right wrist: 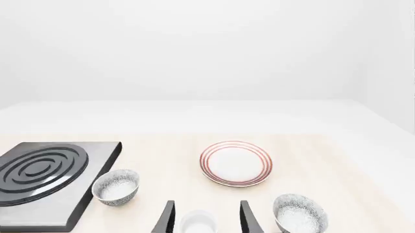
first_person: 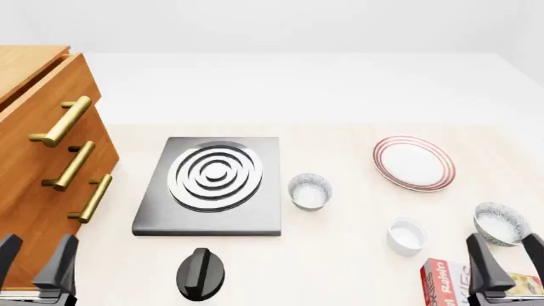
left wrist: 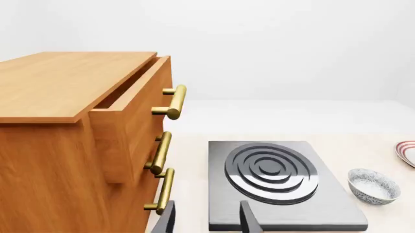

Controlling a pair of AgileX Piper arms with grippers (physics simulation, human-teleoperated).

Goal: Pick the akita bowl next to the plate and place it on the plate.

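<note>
Front view: two akita bowls, both grippers' jaws wide and empty.
You risk taking the stove-side bowl [first_person: 309, 190]; the akita bowl [first_person: 501, 223] near the right gripper [first_person: 503, 260] sits nearer the plate [first_person: 414, 163].

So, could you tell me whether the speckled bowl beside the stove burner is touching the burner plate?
Apart. The front view shows bare table between the speckled bowl and the burner plate.

On the pale bench [first_person: 340, 268] we see a stove plate [first_person: 213, 185], black knob [first_person: 202, 273], plate [first_person: 413, 163], two speckled bowls [first_person: 309, 190] [first_person: 500, 223], ramekin [first_person: 406, 235], box [first_person: 446, 280], and a wooden drawer cabinet [first_person: 42, 159].
</note>
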